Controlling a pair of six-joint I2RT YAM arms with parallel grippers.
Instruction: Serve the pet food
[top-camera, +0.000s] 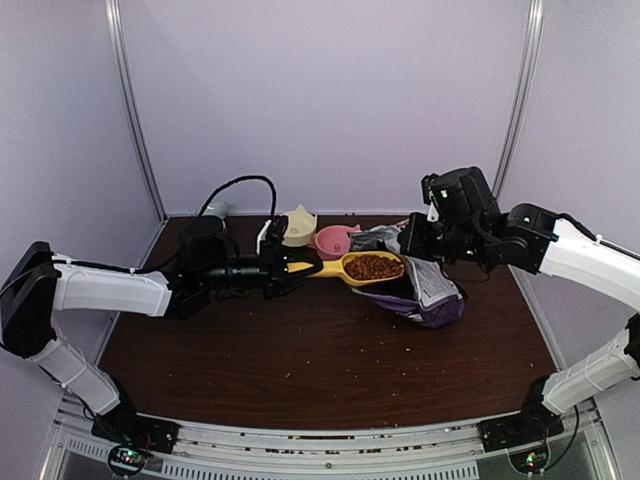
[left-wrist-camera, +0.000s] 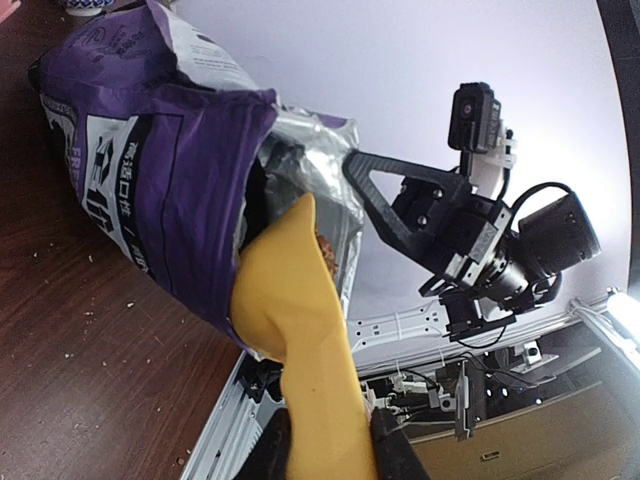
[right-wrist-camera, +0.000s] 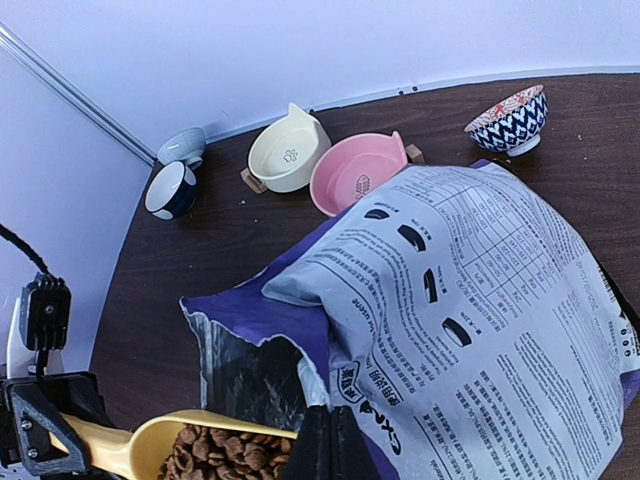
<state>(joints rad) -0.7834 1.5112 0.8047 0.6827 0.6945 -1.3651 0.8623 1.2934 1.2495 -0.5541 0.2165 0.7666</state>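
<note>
My left gripper (top-camera: 282, 263) is shut on the handle of a yellow scoop (top-camera: 352, 267) and holds it level at the mouth of the purple bag (top-camera: 432, 295). The scoop is full of reddish-brown kibble (top-camera: 373, 266). In the left wrist view the scoop (left-wrist-camera: 300, 330) sits between my fingers, its bowl against the bag (left-wrist-camera: 160, 190). My right gripper (top-camera: 415, 243) is shut on the bag's torn top edge. The right wrist view shows the bag's white label (right-wrist-camera: 490, 300), its open mouth, the kibble (right-wrist-camera: 225, 452) in the scoop (right-wrist-camera: 150, 440), and my shut fingers (right-wrist-camera: 330, 445) on the edge.
A pink bowl (top-camera: 334, 241) and a cream cat-ear bowl (top-camera: 297, 226) stand behind the scoop. The right wrist view also shows a blue patterned bowl (right-wrist-camera: 508, 120), a dark blue cup (right-wrist-camera: 168, 190) and a grey-blue cup (right-wrist-camera: 183, 146) near the back wall. Crumbs lie scattered on the brown table (top-camera: 300, 360).
</note>
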